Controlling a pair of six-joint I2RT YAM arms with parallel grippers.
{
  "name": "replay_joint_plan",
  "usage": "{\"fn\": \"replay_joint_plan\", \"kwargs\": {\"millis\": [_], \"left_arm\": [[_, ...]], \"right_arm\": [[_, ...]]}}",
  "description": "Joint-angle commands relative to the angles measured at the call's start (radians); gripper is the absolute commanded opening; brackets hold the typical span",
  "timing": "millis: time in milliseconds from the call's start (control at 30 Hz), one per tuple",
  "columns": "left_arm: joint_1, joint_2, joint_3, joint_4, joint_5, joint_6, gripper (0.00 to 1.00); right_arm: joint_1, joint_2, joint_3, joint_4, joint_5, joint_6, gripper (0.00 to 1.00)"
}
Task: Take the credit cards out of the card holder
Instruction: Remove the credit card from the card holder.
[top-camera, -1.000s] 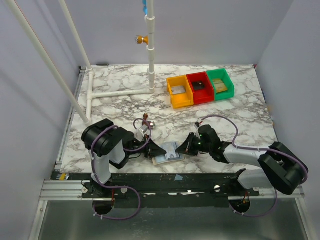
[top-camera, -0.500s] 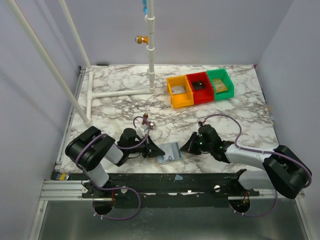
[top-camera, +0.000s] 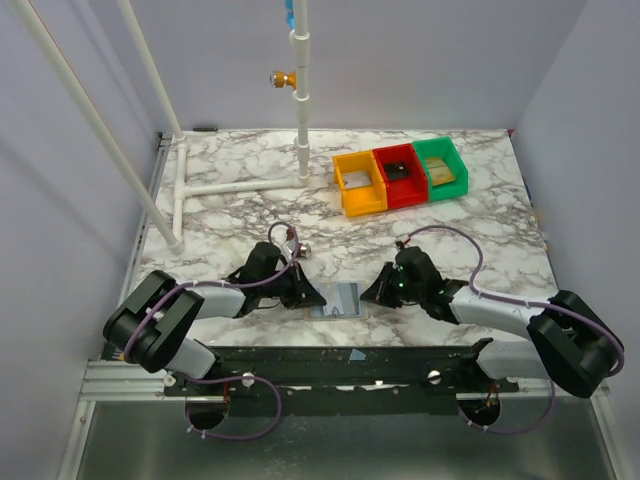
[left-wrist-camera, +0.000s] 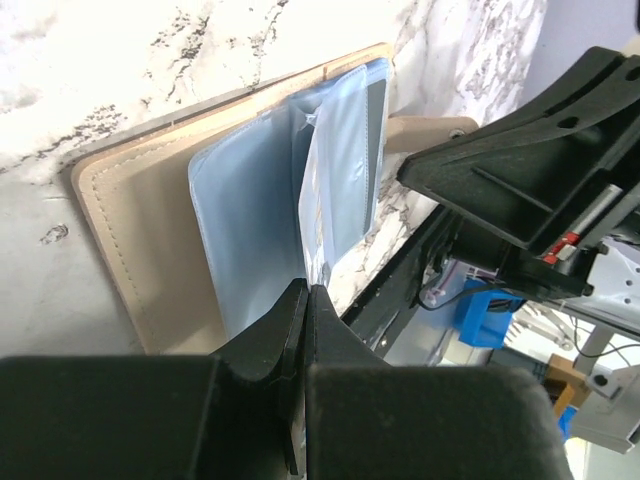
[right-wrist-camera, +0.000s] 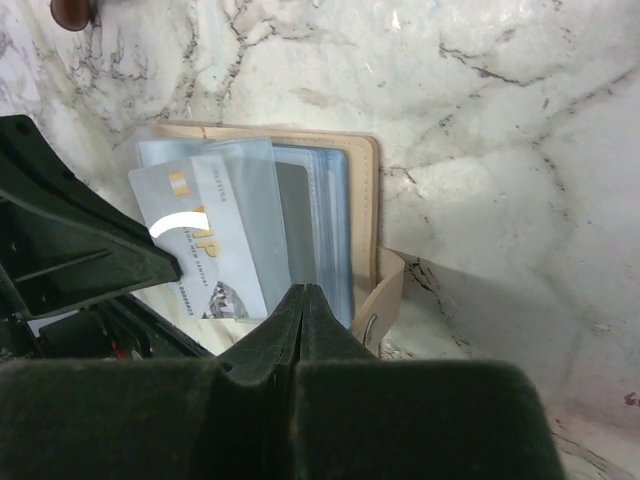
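The card holder (top-camera: 345, 298) lies open near the table's front edge. It is tan leather (left-wrist-camera: 140, 240) with pale blue plastic sleeves (right-wrist-camera: 320, 220). A silver-grey credit card (right-wrist-camera: 205, 250) sticks partway out of a sleeve toward my left gripper (left-wrist-camera: 307, 289). That gripper is shut, and the card's edge (left-wrist-camera: 322, 200) runs into its tips. My right gripper (right-wrist-camera: 305, 292) is shut with nothing in it, its tips resting on the sleeves at the holder's right side. In the top view the left gripper (top-camera: 318, 297) and the right gripper (top-camera: 368, 293) flank the holder.
Yellow (top-camera: 358, 183), red (top-camera: 400, 175) and green (top-camera: 441, 166) bins stand in a row at the back right. A white pipe frame (top-camera: 240, 186) and an upright post (top-camera: 301, 110) occupy the back left. A small brass-tipped part (top-camera: 291, 238) lies behind the left wrist.
The left arm has dropped low and stretched out flat to the left, its gripper staying at the holder. The holder has turned square and slid slightly away. The right gripper has barely moved.
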Motion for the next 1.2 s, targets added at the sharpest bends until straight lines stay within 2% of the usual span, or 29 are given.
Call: {"fn": "replay_joint_plan", "kwargs": {"millis": [0, 333, 667, 1167], "left_arm": [[-0.009, -0.011, 0.043, -0.167, -0.057, 0.093, 0.0], [-0.022, 0.007, 0.062, -0.174, -0.055, 0.095, 0.0], [-0.022, -0.017, 0.076, -0.245, -0.084, 0.13, 0.0], [-0.02, -0.25, 0.173, -0.647, -0.295, 0.298, 0.0]], "right_arm": [[0.025, -0.004, 0.068, -0.052, 0.049, -0.039, 0.01], [0.123, 0.128, 0.179, -0.084, 0.112, -0.048, 0.01], [0.134, 0.21, 0.18, -0.197, 0.229, -0.026, 0.01], [0.135, 0.184, 0.16, -0.227, 0.256, -0.014, 0.01]]}}
